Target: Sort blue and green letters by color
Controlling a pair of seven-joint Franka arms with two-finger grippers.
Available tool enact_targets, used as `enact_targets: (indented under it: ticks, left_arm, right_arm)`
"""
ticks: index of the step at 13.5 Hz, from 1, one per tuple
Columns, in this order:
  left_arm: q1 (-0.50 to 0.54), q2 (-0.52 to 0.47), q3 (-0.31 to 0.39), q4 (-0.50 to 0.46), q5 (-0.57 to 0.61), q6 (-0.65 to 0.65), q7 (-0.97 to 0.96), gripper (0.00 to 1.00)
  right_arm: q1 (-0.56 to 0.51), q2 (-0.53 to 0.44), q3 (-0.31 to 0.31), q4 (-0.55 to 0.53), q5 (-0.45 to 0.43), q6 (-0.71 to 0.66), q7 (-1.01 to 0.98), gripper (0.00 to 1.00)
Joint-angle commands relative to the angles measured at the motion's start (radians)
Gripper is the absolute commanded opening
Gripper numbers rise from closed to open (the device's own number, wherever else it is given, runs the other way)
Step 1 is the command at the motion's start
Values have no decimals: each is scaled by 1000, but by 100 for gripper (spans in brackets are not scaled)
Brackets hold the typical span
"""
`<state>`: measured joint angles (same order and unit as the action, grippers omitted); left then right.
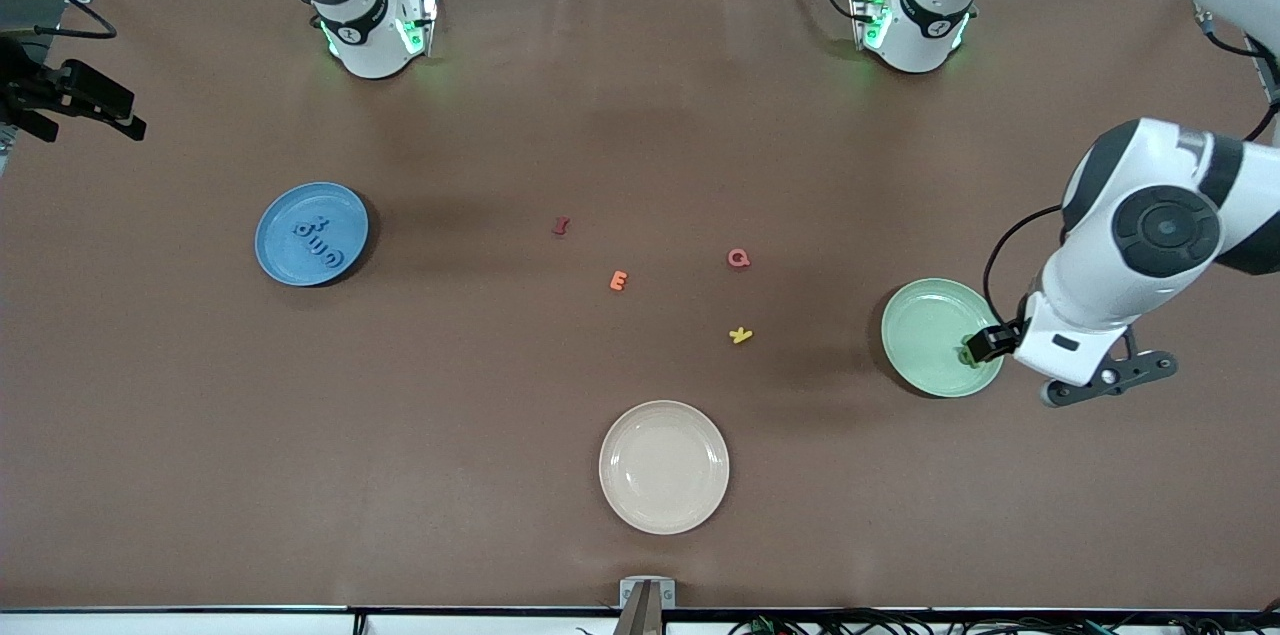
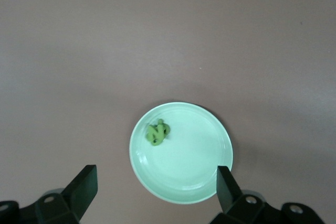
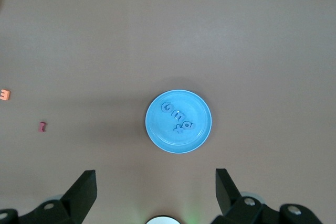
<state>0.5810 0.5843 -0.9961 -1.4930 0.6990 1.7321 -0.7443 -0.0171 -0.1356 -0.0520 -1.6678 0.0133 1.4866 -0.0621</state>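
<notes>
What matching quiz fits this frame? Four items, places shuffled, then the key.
Items:
1. blue letters
2. green letters
3. yellow letter
4. cream plate

Places:
A. bare table, between the cream plate and the pink letter
B. on the pale green plate
C. nearest the front camera, nothing on it
D. on the blue plate

Pairs: 1-D, 2-B, 3-A, 4-C

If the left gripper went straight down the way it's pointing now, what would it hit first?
Probably the round pale green plate: the open left gripper points down over the plate's bare part, beside the clump of olive-green letters. Depth is unclear.
</notes>
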Motion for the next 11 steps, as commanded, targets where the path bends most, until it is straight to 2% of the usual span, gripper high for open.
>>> enact_targets:
  ticks: [1,7,11]
  left_arm:
    - [5,-7,-32,101,-65,-124,49,100]
    - [57,-129,-36,126,-212,-186,226,100]
    - [16,-213,-26,126,-298,-197,252,100]
  right_arm:
    - [-9,-21,3,-17,13,15,7,100]
    - [-6,-22,4,-15,25,12,10,100]
    - [-3,-24,9,-10,28,23,10,100]
